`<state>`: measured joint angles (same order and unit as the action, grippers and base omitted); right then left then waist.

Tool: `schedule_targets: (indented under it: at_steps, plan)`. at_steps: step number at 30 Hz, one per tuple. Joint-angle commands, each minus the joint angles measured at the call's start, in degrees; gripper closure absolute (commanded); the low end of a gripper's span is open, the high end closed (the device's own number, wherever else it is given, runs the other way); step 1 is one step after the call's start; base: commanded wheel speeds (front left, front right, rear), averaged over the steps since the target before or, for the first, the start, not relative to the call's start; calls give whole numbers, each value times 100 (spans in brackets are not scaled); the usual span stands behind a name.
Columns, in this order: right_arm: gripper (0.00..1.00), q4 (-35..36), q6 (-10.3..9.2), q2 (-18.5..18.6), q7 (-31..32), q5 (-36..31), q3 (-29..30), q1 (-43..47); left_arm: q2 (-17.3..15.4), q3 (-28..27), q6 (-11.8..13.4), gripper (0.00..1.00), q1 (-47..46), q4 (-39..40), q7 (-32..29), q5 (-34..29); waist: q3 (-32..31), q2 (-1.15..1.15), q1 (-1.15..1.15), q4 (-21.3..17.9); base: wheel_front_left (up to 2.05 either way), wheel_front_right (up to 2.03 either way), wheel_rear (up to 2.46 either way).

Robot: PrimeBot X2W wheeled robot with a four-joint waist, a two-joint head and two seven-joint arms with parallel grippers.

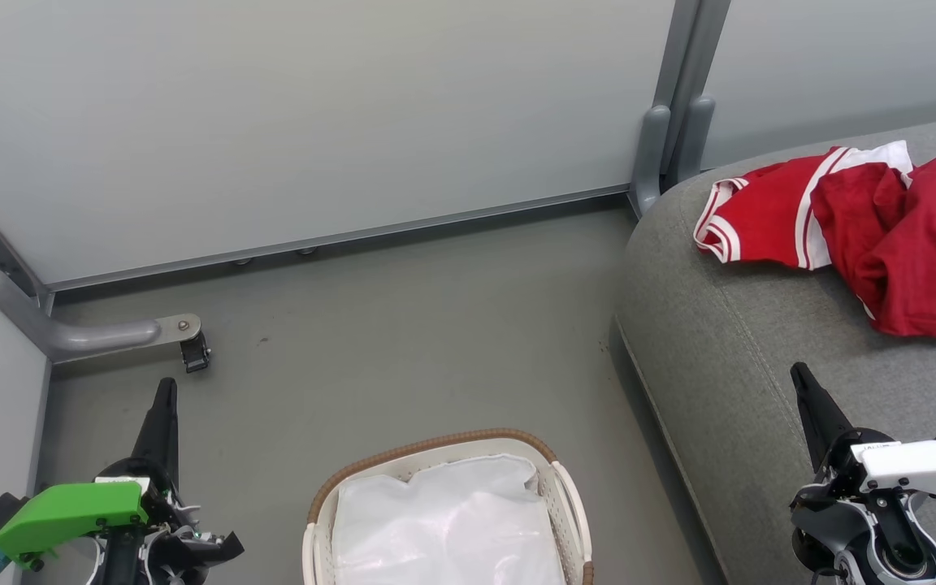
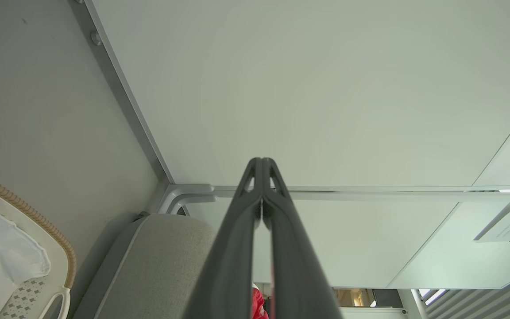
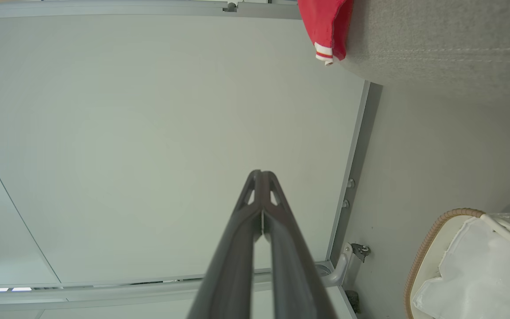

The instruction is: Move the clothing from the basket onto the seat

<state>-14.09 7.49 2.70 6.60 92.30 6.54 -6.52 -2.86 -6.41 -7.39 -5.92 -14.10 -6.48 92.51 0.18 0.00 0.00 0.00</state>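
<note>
Bracket [image 1: 94,335]: grey tube foot with a small black caster at its end. It lies on the floor [image 1: 403,341], just beyond the tip of the left gripper [image 1: 166,388] and mostly to that gripper's left.
Left gripper: its two long dark fingers are pressed together along their length, with nothing between them. It points up the head view toward the wall panel [image 1: 314,122]. A green cover [image 1: 70,510] sits behind the fingers.
Basket [image 1: 435,445]: oval, white and perforated, with a brown woven rim and white handles. It stands on the floor to the right of the left gripper and to the left of the right gripper [image 1: 801,375], apart from both.
Liner [image 1: 444,520]: crumpled white sheet lying inside the basket, covering the part of the inside that shows.
Seat [image 1: 720,349]: large grey fabric cushion with a rounded edge and a stitched seam. It is just to the right of the basket and runs beneath the right gripper.
Clothing [image 1: 882,227]: red garments with white stripes and trim, heaped on the seat. The heap lies beyond the right gripper's tip and slightly to its right, apart from it. In the right wrist view, a red cuff with white bands hangs at the seat's edge.
Right gripper: its fingers are closed against each other and hold nothing. It is over the near part of the seat, and whether it touches the fabric cannot be told. A white cover [image 1: 915,463] sits behind the fingers.
</note>
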Motion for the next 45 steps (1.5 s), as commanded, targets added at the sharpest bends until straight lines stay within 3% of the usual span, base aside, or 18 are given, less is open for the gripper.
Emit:
schedule_targets:
  at_steps: [1, 45]
  plan:
    - [100, 18, 0, 34, 8, 21, 11, 63, -23, -18, -28, 100, -61, 10, -16, -4, 0, 0, 0, 0, 0, 0, 0]
    - [100, 18, 0, 34, 7, 21, 10, 63, -15, -26, -28, 100, -62, 11, -26, -16, 0, 0, 0, 0, 0, 0, 0]
